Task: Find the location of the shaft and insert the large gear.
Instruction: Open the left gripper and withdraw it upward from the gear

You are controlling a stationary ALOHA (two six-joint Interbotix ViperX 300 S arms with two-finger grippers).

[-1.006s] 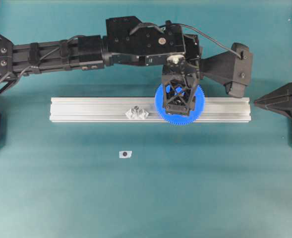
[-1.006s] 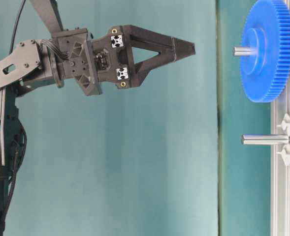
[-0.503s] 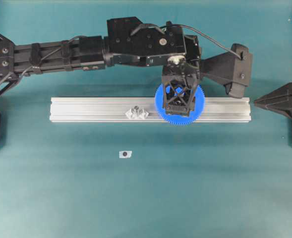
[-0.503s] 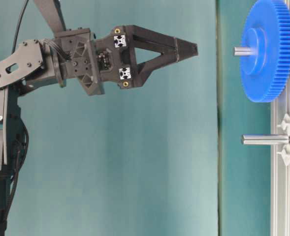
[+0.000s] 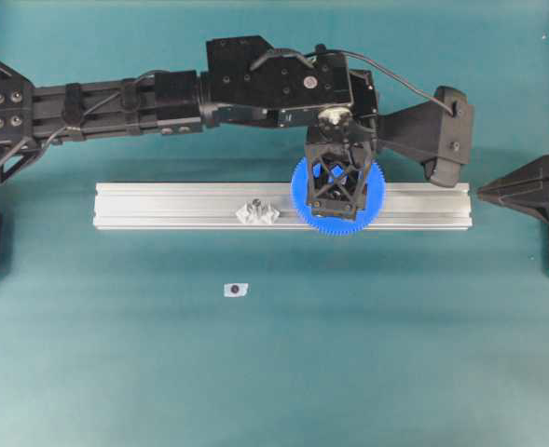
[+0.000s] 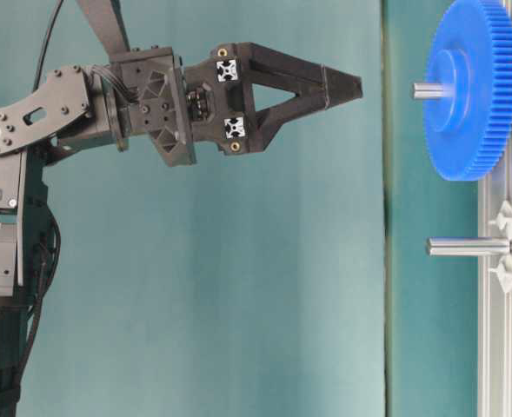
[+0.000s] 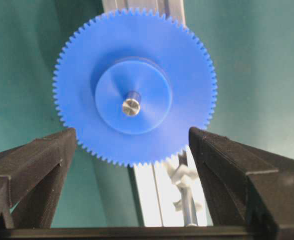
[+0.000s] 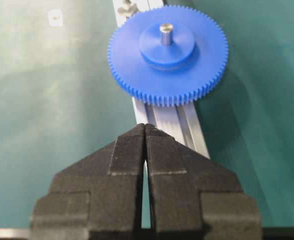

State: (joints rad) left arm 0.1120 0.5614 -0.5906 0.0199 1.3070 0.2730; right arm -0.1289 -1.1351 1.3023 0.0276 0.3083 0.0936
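The large gear [image 5: 375,197] is a bright blue toothed wheel lying flat on the aluminium rail, threaded on a metal shaft [image 7: 131,107] whose tip pokes through its hub. From table level the gear [image 6: 468,130] sits against the rail. My left gripper [image 5: 337,186] hangs well above the gear, open, one finger [image 7: 42,160] on each side, touching nothing. A second, bare shaft [image 5: 258,212] with clear bracket pieces stands on the rail left of the gear. My right gripper [image 8: 145,126] is shut and empty, off the rail's right end [image 5: 484,193].
The aluminium rail [image 5: 162,205] runs left to right across the teal mat. A small white piece with a dark centre [image 5: 236,290] lies on the mat in front of the rail. The left arm stretches in from the left edge behind the rail.
The left gripper has shifted slightly and levelled out, its tips edging a little toward the gear, jaws still open. Gear, shafts and right gripper have not moved.
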